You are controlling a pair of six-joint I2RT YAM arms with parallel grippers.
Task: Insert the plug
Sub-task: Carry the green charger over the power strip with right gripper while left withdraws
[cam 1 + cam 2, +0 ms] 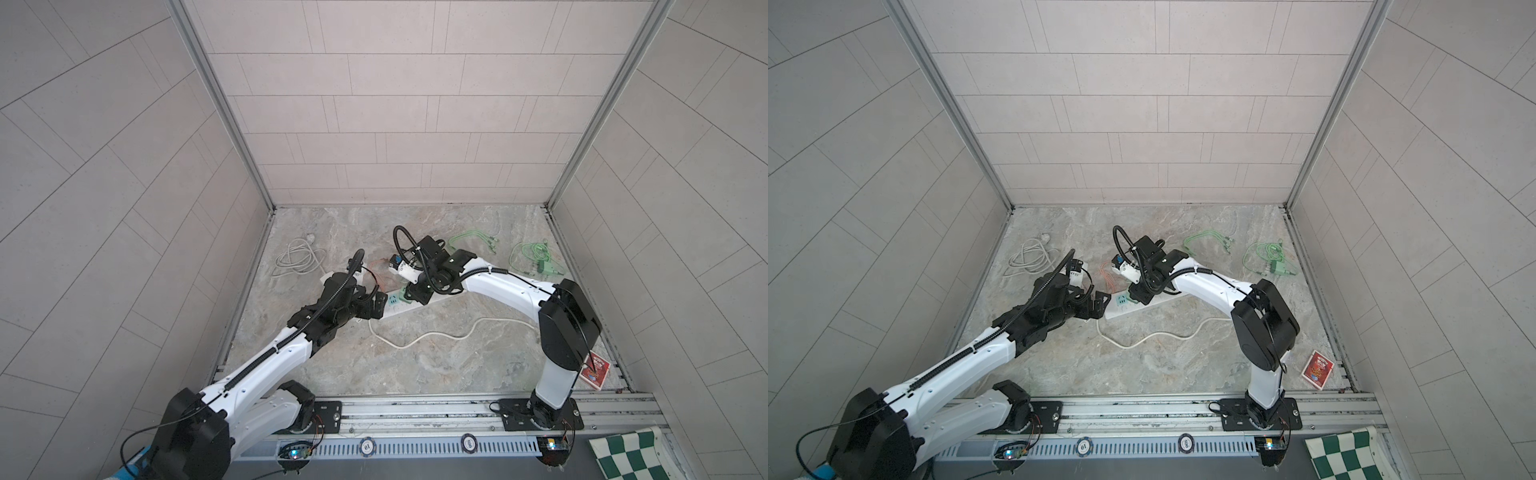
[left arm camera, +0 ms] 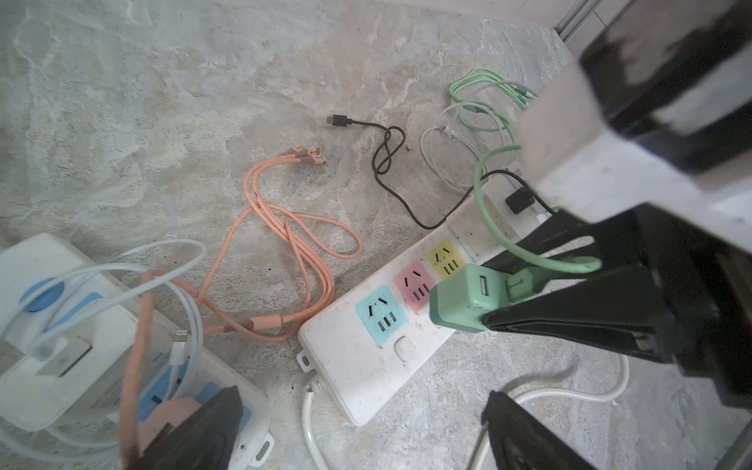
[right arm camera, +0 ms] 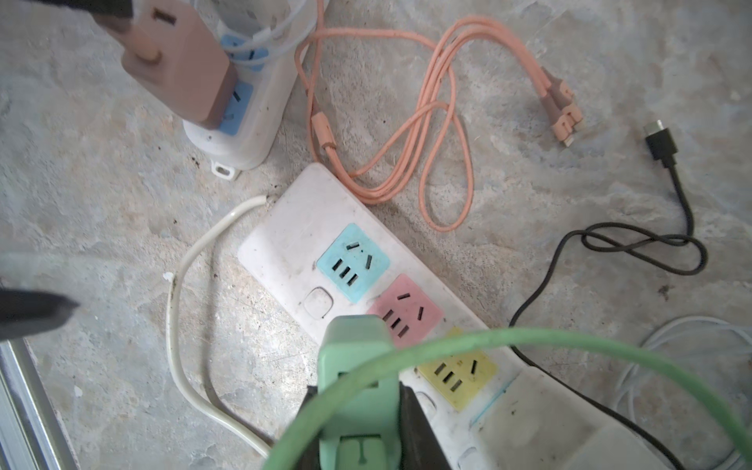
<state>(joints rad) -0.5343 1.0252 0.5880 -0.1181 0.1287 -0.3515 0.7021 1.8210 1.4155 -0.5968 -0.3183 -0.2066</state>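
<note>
R gripper [image 2: 488, 293] clamps green plug [image 2: 460, 297], long axis tilted, free end aimed down twd strip [image 2: 366, 366] by pink socket [image 2: 413, 285]; contact unclear. L gripper [image 2: 362, 423] wide open.

Pale grey tiled back wall [image 1: 407, 104] straight ahead, thin seams in a brick pattern; matching side walls [image 1: 104, 187] slant in on both sides; aluminium corner posts [image 1: 222, 104] mark the joins; below, a marbled grey-beige floor [image 1: 436, 365], scuffed and dusty up close; an aluminium rail [image 1: 415, 409] edges the near side; the light is soft and even.
</note>
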